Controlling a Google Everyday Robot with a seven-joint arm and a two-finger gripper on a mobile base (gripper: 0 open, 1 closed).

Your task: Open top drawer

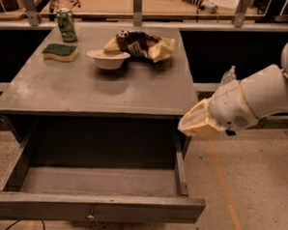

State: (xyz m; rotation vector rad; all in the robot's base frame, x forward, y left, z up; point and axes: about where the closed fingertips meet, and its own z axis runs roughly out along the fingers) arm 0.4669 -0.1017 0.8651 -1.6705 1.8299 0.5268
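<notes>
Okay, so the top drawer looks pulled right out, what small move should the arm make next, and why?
Probably a small retreat away from the table, then stop. The top drawer stands far out from the table, its inside open to view, so the job looks done. The gripper hangs beside the table's right front corner, touching nothing.

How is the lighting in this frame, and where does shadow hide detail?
Camera view: warm, dim light; the table evenly lit on top; the recess behind the open top drawer in deep shadow; the gripper, off the table's front right corner and outside the drawer, well lit.
</notes>
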